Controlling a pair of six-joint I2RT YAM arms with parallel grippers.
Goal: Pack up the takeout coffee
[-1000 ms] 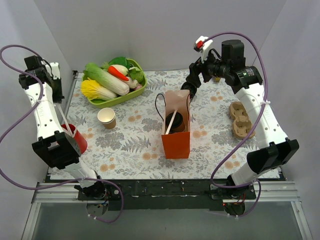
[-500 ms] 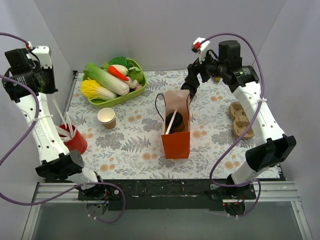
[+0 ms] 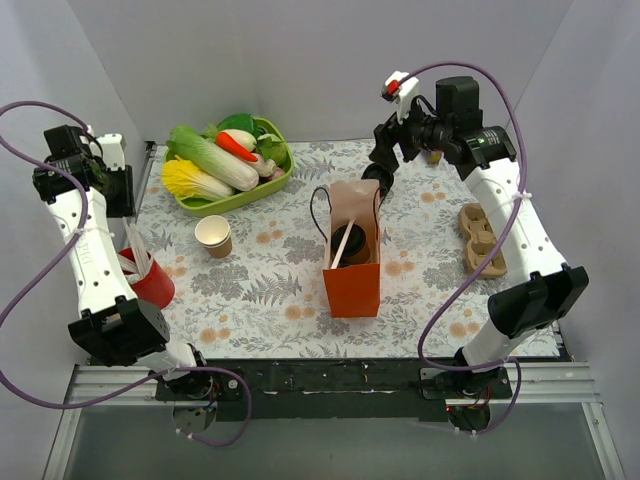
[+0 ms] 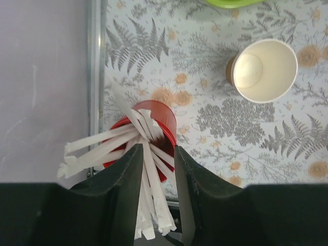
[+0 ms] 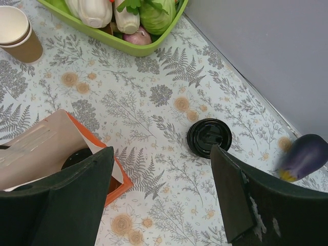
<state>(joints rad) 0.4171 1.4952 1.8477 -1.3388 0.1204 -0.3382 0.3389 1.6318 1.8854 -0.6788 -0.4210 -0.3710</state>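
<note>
Open paper cup (image 3: 214, 236) left of the orange bag (image 3: 352, 270); lidded cup (image 3: 357, 243) inside. Left gripper (image 4: 156, 154) narrowly parted over red straw holder (image 4: 154, 130) at left edge; right gripper (image 5: 161, 189) spread wide above loose black lid (image 5: 209, 137) near far edge.

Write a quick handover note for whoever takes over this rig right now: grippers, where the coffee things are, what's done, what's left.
Left gripper: jaws slightly apart over the red cup of wrapped straws, gripping nothing clearly.
Right gripper: open, empty, above the loose black lid.
Done: one lidded cup and a straw are in the orange bag.
Left: the open paper cup has no lid and sits outside the bag.
</note>
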